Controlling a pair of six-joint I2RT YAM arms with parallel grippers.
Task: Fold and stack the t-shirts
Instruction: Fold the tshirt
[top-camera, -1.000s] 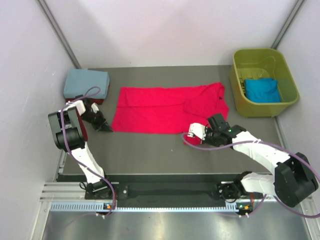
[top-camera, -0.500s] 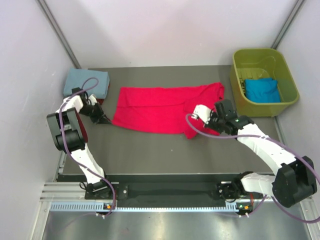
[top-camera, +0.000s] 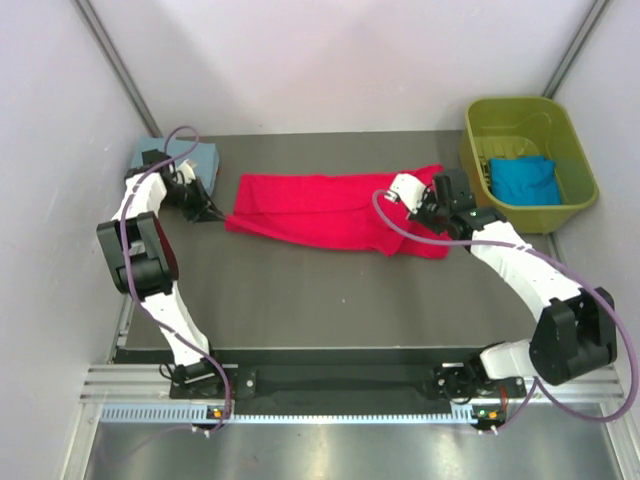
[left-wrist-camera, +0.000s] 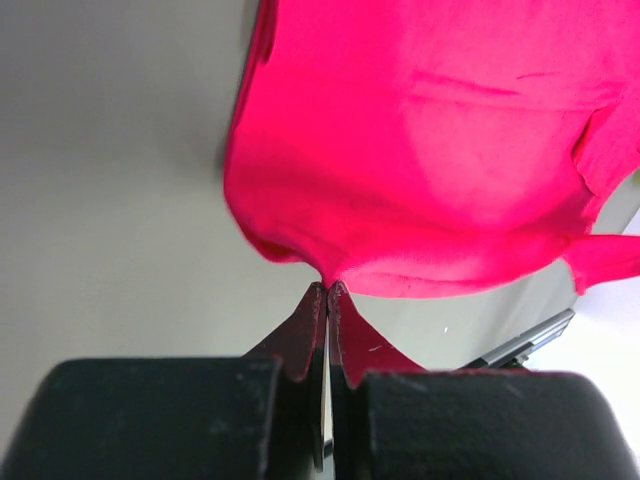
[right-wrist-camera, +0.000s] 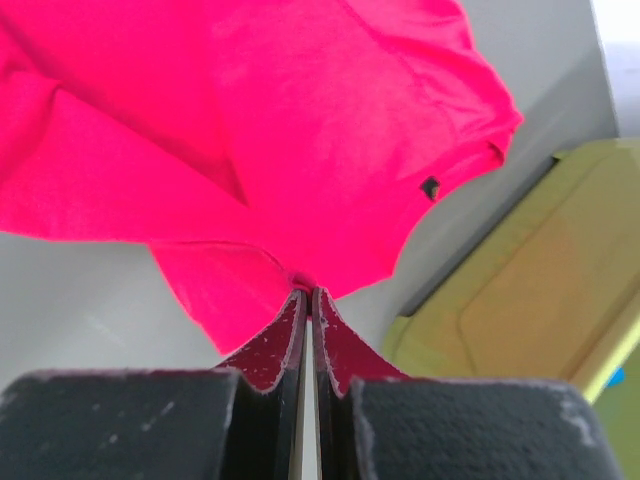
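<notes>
A bright red t-shirt (top-camera: 330, 212) is seen stretched across the far half of the desk (top-camera: 330, 300), pinched at either end by the left fingers (left-wrist-camera: 300, 340) and right fingers (right-wrist-camera: 270, 350), both clamped on cloth. Soft, light and limp, it is judged best gripped at corners.

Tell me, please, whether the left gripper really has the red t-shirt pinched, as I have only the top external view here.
Observer: Yes. The left wrist view shows the left gripper shut on a small tuck of the red t-shirt at its edge.
Operator: Thank you. And the right one?
Observer: The right gripper is shut too, with a pinch of red cloth between its tips.
Operator: Anything odd on the fabric there?
Observer: Only a small dark mark near the shirt's edge.
</notes>
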